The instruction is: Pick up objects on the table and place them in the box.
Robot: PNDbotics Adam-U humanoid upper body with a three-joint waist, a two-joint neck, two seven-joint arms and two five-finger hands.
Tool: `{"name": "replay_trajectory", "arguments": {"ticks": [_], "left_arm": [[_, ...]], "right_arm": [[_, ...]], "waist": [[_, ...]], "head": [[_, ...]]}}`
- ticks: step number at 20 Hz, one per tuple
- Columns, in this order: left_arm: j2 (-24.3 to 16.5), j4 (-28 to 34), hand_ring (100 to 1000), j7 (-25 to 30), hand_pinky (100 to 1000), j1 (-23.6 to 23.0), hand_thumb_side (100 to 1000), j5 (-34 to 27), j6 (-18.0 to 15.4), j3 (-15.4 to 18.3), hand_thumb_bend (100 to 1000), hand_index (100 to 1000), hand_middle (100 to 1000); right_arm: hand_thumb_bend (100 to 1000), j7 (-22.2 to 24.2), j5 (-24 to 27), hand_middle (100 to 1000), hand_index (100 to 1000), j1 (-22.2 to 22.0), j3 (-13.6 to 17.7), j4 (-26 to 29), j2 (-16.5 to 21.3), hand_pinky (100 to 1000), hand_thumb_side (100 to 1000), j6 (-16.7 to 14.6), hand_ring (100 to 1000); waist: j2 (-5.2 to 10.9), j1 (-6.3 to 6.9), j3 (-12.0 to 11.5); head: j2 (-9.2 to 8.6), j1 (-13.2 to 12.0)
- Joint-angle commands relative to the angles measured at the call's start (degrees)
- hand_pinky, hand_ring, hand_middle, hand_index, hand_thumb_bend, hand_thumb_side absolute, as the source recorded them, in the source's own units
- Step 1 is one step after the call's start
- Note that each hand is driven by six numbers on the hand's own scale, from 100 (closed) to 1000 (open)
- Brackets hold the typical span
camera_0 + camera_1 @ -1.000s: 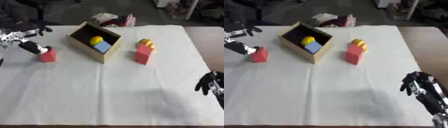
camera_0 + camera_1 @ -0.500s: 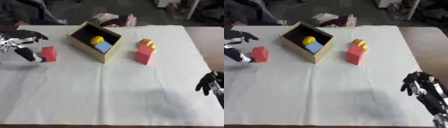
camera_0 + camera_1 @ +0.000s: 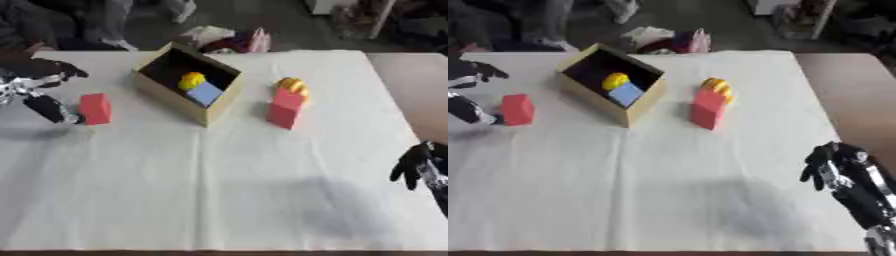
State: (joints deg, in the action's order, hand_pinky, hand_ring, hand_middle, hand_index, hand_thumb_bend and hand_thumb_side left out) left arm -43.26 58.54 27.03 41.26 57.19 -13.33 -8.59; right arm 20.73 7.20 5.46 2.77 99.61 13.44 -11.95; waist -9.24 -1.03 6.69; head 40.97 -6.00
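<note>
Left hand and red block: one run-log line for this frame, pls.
left hand: open, beside small red block | right hand: idle, lower right | box: holds yellow and blue pieces | tall red block: on table

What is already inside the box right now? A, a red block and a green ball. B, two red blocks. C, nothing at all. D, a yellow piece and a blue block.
D: the box holds a yellow piece and a blue block, while both red blocks, one left of the box and one to its right, stand on the table outside it.
</note>
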Motion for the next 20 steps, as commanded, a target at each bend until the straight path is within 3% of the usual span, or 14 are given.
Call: {"name": "replay_trajectory", "arguments": {"ticks": [1, 10, 11, 14, 19, 20], "left_arm": [[-0.7, -0.6, 842, -2.0, 825, 0.5, 466, 1.1, 0.2, 0.5, 445, 969, 882], [1.3, -2.9, 834, -3.7, 818, -0.1, 460, 3.1, 0.2, 0.0, 422, 960, 869], [1.5, -3.0, 778, -3.8, 785, -0.1, 416, 3.2, 0.3, 0.0, 309, 909, 800], [2.5, -2.8, 732, -6.0, 760, -0.5, 382, 3.9, 1.5, -0.1, 236, 876, 747], [2.2, -0.1, 512, -10.7, 616, -0.7, 292, 1.1, 1.9, 0.1, 100, 709, 496], [1.8, 1.1, 507, -11.6, 612, -0.5, 288, 0.2, 1.4, 0.1, 100, 703, 488]], "right_arm": [[100, 0.2, 0.1, 244, 510, 0.5, 0.0, 0.5, 1.4, 401, 467, -0.1, 240], [100, 0.5, 0.3, 243, 510, 0.8, -0.2, 0.4, 1.2, 401, 465, -0.1, 239], [100, 0.5, 0.3, 243, 510, 0.8, -0.1, 0.4, 1.2, 401, 465, -0.1, 238], [100, 0.5, 0.3, 243, 510, 1.0, -0.1, 0.4, 1.0, 402, 466, -0.2, 238], [100, 0.5, 0.2, 243, 510, 1.0, 0.0, 0.4, 1.0, 402, 468, -0.2, 237], [100, 0.4, 0.2, 243, 510, 0.9, 0.1, 0.4, 1.1, 402, 468, -0.2, 237]], "waist": [[0.58, 0.02, 0.2], [0.21, -0.19, 0.9], [0.15, -0.22, 1.0], [0.02, -0.27, 1.2], [0.09, -0.17, 1.1], [0.11, -0.12, 1.0]], "head": [[-0.26, -0.2], [-0.38, -0.6], [-0.31, -0.6], [-0.15, -0.6], [-0.18, -0.4], [-0.19, -0.3]]}}
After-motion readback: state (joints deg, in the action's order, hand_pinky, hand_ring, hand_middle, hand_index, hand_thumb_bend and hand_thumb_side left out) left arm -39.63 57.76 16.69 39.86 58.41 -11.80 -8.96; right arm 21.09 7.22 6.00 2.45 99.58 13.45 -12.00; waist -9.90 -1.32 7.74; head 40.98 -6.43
